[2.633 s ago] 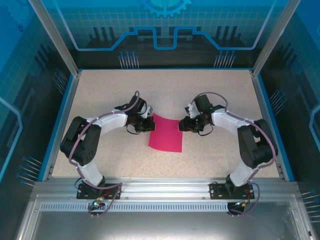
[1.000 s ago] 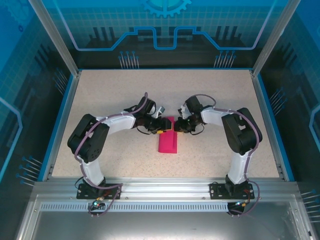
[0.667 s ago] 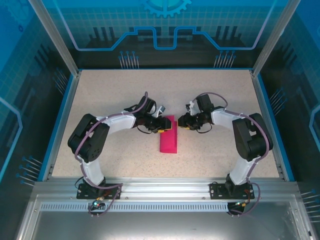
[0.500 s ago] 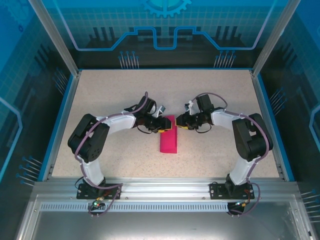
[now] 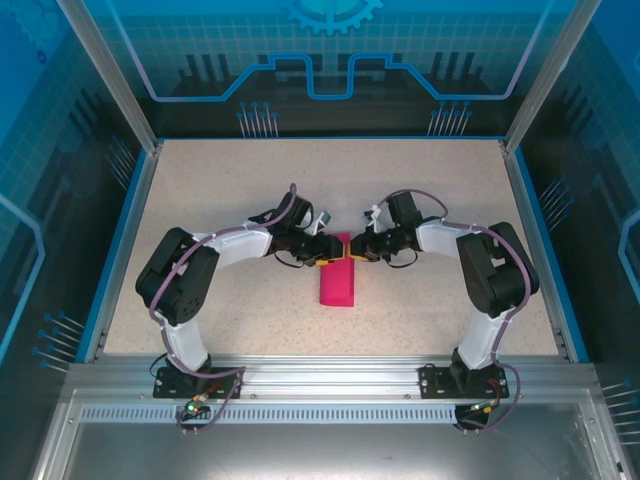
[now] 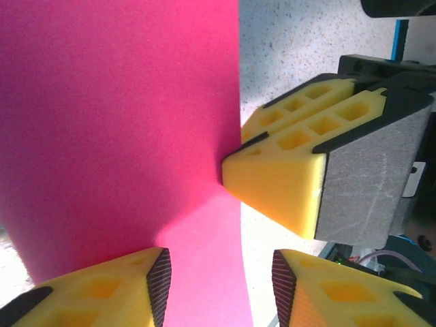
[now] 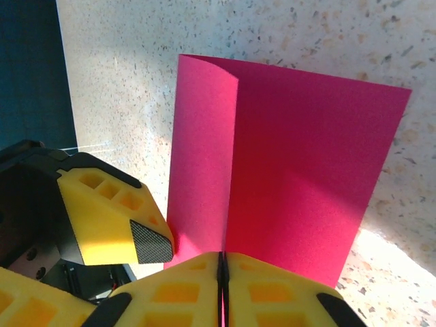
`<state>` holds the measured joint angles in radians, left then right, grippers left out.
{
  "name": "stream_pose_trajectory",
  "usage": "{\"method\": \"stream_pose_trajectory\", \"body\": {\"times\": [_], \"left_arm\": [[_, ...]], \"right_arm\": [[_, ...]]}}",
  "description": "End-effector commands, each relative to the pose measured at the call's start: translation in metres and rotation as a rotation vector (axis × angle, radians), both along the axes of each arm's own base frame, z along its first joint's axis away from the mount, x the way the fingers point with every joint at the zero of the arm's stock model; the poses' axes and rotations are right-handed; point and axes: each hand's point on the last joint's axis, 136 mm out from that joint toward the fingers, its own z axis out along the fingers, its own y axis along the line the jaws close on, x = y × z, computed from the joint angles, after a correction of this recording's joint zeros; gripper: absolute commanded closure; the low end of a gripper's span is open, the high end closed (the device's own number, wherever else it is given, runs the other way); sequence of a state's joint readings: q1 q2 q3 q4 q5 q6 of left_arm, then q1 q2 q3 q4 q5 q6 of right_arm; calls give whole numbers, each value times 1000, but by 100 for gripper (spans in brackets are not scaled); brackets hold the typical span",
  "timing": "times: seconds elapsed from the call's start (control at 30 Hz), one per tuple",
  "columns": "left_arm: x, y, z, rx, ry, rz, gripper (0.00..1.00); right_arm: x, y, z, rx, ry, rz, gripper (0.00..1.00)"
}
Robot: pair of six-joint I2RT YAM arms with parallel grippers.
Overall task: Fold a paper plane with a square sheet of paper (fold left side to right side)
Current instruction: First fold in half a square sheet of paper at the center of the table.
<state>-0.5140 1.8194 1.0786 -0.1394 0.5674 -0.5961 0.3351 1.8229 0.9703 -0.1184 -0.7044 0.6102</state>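
From above, we see the paper [image 5: 337, 283], folded into a narrow strip, lying on the table [image 5: 220, 190] with its far end right under both sets of fingertips. The left gripper [image 5: 326, 253] and the right gripper [image 5: 356, 252] sit there almost tip to tip. In the left wrist view, the left fingers [image 6: 136, 293] stand moderately apart with nothing gripped. The paper bulges beneath and ahead of them, and the right gripper's closed tip touches the paper's edge just ahead. In the right wrist view, the right fingers [image 7: 184, 293] are pressed together and the paper runs up to their seam; we cannot tell whether a layer is pinched there or merely pressed down. The narrower flap to the left of that seam looks rounded at its far end, not pressed flat. That flap is our worry: if the right tip lifts or drags before the crease is set, we judge the layer could spring open or the strip could slide, skewing the fold. With the two tips so close, a small sideways move could also knock them together.
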Motion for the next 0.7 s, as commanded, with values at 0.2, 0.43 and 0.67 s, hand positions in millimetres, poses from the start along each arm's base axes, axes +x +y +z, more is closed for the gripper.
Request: {"method": "stream_pose_trajectory", "body": {"times": [0.2, 0.43, 0.67], "left_arm": [[-2, 57, 10, 300, -69, 134, 40], [-10, 46, -18, 316, 36, 116, 40], [-14, 27, -32, 311, 71, 72, 40]], "right_arm": [[-3, -1, -5, -38, 12, 13, 91], [-3, -3, -7, -49, 15, 8, 91], [-3, -2, -8, -50, 18, 8, 87]]}}
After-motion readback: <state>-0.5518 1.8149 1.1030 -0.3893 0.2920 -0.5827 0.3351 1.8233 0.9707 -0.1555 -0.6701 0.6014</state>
